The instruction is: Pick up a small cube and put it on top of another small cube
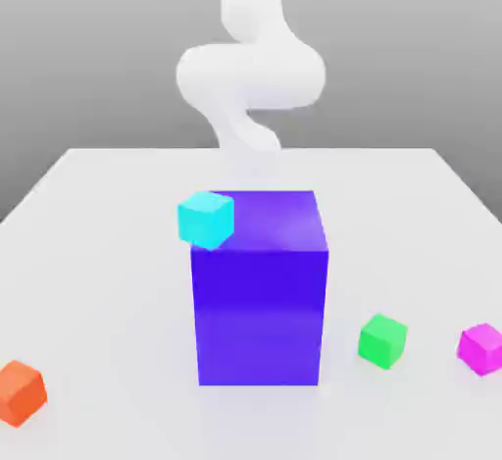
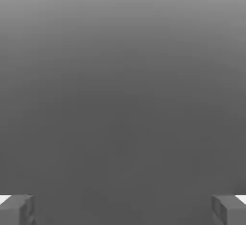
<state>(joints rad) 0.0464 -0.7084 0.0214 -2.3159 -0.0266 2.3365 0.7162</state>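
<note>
Magenta small cube [image 1: 481, 349], bright and smooth-faced, is observed on the pale, glossy flat tabletop [image 1: 108, 281], close to the edge of the picture at the exterior view's right. Bright green small cube [image 1: 382, 341], of similar size, is located near it, toward the exterior view's left, and also sits on the tabletop. The two are apart, with bare surface between them. Both are turned at an angle, each presenting a corner toward the camera. Large blue-violet block [image 1: 260, 301], box-shaped with flat faces, stands upright at about the middle of the tabletop; the green cube is near it, on the exterior view's right. Bright cyan small cube [image 1: 206, 220] appears at the block's top corner on the exterior view's left, overlapping the top's outline; whether it touches the block cannot be determined. Orange small cube [image 1: 20, 392] lies well apart from the others, by the exterior view's left edge. White robot arm [image 1: 251, 76] rises behind the block. Gripper [image 2: 123, 212] is found spread wide in the hand view, its two grey fingers [image 2: 225, 210] far apart, with nothing held between them. Neither the magenta cube nor the green cube carries anything on top.
</note>
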